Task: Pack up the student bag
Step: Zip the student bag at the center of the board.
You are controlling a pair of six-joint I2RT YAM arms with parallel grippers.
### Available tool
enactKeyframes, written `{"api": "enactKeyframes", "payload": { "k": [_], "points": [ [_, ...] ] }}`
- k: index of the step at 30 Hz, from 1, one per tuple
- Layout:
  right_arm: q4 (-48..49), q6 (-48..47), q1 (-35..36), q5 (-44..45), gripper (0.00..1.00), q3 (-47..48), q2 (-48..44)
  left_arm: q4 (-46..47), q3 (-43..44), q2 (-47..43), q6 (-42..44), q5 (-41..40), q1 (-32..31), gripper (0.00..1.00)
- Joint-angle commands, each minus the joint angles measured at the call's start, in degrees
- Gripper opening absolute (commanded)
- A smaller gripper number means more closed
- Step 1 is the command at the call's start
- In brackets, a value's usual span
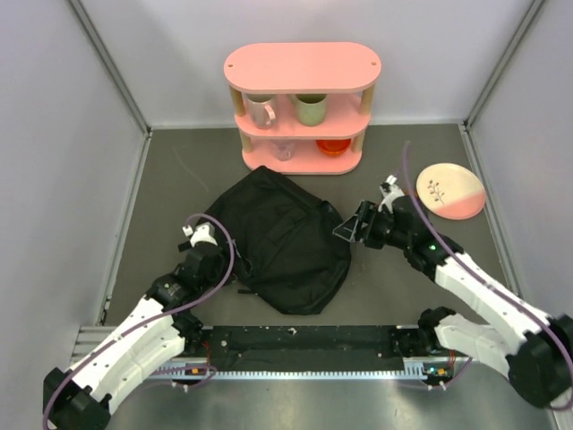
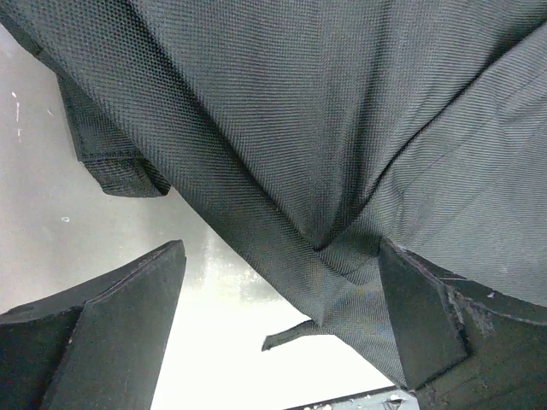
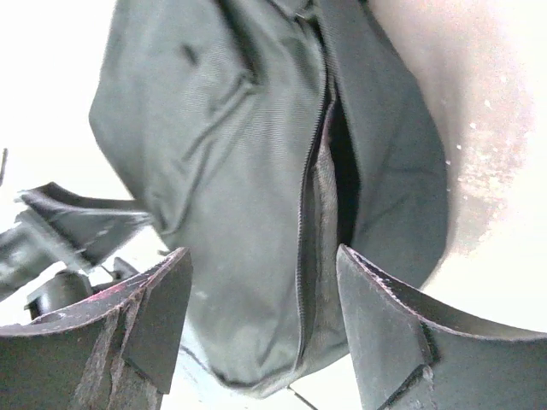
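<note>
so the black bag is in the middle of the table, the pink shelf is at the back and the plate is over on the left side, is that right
Not quite. The plate lies on the right side of the table, not the left; the top external view shows it. The black bag is in the middle and the pink shelf at the back.

A large, soft black fabric backpack (image 1: pixel 282 242) lies flat and slumped in the middle of the grey table (image 1: pixel 170 179), its woven cloth creased into deep folds. In the right wrist view its zip (image 3: pixel 309 213) stands partly open along one side, showing a dark gap, and a loose strap (image 3: pixel 81 218) trails beside it.
</note>
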Motion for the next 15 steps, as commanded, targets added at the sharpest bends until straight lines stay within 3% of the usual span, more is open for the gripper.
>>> {"api": "enactKeyframes", "payload": {
  "k": [1,3,5,11,12,14,15],
  "points": [
    [-4.63,0.87,0.40,-0.09,0.68,-1.55,-13.21,7.58,-1.71,0.37,-0.67,0.16,0.41,0.97],
    [-4.28,4.55,2.24,-0.61,0.67,-3.48,-16.49,9.59,-2.24,1.42,-0.14,-0.10,0.50,0.86],
    [-2.71,9.81,8.46,0.34,0.66,-5.24,-19.05,11.44,-2.16,2.30,0.65,-0.11,0.68,0.75],
    [-1.13,27.23,30.76,22.91,0.66,-5.25,-16.61,15.66,0.65,7.74,1.97,2.44,0.94,0.50],
    [0.10,28.64,33.42,28.16,0.66,-5.07,-15.29,15.84,0.74,8.71,2.06,2.79,1.03,0.40],
    [2.48,31.63,38.61,31.98,0.66,-3.85,-10.39,16.45,0.66,9.24,2.15,3.14,1.03,0.31],
    [2.49,32.68,39.59,34.17,0.66,-3.06,-8.70,16.81,0.57,9.07,2.15,3.49,1.03,0.18]
  ]
}}
